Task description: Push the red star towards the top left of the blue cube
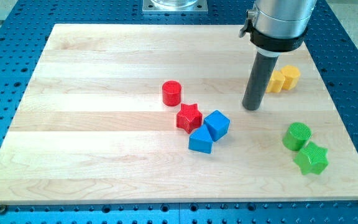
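The red star [189, 117] lies near the middle of the wooden board [92, 124], touching the left side of the blue cube [217, 124]. A second blue block [201, 141], wedge-like, sits just below them against the cube. My tip [251, 107] rests on the board to the right of the blue cube and a little above it, apart from every block.
A red cylinder [172, 93] stands just above and left of the star. Two yellow blocks [284, 79] sit behind the rod at the right. A green cylinder [297, 135] and a green star [311, 158] are at the lower right near the board's edge.
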Motion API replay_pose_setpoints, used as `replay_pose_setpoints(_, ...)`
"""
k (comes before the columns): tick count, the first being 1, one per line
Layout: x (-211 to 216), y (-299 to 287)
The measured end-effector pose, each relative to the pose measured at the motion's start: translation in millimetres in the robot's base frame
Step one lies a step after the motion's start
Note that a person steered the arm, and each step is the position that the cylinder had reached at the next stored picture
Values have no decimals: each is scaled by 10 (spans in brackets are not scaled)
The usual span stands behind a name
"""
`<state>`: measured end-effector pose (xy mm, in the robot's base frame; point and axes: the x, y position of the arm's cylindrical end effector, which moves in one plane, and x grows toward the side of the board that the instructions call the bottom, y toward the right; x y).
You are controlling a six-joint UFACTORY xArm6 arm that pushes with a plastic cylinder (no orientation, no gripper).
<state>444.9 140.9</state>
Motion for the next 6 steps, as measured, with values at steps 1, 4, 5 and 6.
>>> replay_pose_setpoints(1,0,-283)
replay_pose_setpoints(4,240,-540)
replay_pose_setpoints(5,571,-1099)
replay_pose_setpoints(6,739,-1752)
